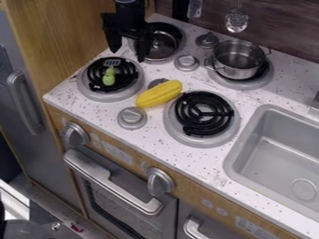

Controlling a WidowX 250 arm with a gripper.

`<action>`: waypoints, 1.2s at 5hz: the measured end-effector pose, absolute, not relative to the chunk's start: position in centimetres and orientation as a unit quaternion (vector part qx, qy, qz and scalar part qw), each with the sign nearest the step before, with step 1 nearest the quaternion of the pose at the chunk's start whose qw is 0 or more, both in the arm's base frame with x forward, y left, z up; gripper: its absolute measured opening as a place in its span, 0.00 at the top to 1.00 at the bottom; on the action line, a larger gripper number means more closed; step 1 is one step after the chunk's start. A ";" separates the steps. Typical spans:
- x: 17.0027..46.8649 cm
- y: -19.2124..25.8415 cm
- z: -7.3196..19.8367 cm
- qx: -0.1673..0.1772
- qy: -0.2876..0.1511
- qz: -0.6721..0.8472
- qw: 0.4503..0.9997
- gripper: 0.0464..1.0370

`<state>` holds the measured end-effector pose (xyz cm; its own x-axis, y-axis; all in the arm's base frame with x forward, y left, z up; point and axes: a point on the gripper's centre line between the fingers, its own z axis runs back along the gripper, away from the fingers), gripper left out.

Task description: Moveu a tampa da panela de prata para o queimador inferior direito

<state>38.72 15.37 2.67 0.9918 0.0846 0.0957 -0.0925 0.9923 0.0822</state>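
Note:
My gripper (128, 55) hangs at the upper left of the camera view, over the gap between the two left burners. It is open, its two fingers apart with nothing visible between them. Just right of it, a round, shiny silver piece (164, 45) sits on the back left burner, partly hidden by the gripper; whether it is the lid or a shallow pan I cannot tell. On the back right burner stands the silver pot (235, 71), uncovered. The lower right burner (204, 114) has a bare black coil.
A yellow corn cob (159, 94) lies between the front burners, touching the lower right one's edge. A green toy (109, 77) rests on the front left burner (113, 95). Grey knobs (132, 118) stand on the stovetop. The sink (275, 151) is at right.

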 end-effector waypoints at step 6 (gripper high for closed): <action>48.5 14.3 0.1 0.046 -0.164 -0.021 0.985 0.04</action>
